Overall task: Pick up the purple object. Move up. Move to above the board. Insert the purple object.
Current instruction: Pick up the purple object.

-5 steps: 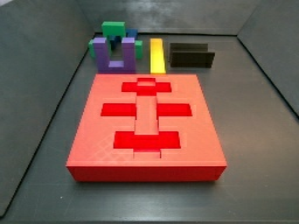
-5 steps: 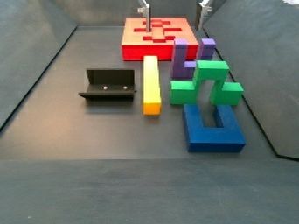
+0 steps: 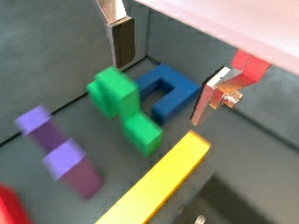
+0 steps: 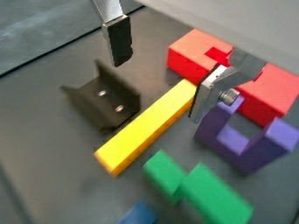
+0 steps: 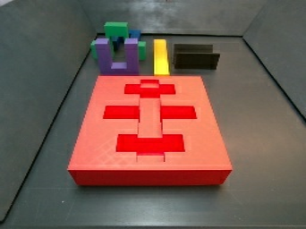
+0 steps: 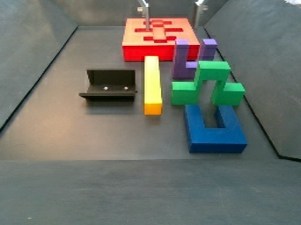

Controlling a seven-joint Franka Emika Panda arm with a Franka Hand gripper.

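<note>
Wrist views: gripper [image 3: 166, 63] [image 4: 163, 63] spread wide, nothing between the fingers [image 4: 118, 39]; purple object [image 4: 243, 133] sits on the floor just beside the yellow bar [image 4: 146, 126].

Side view: purple object [image 5: 116, 55] at upper left behind the board [image 5: 149, 130], unchanged.

Side view: fingertips [image 6: 146, 10] at top edge over the board [image 6: 160, 35], shifted slightly since 0.5 s ago.

The gripper [image 4: 163, 68] hangs in the air with its jaws wide apart and nothing between them. In both wrist views its two fingers [image 3: 121, 37] show as flat silver plates with dark pads (one pad faces the camera, the opposite plate is seen edge-on). In a side view only the fingertips [image 6: 146, 9] show, at the top edge.
</note>
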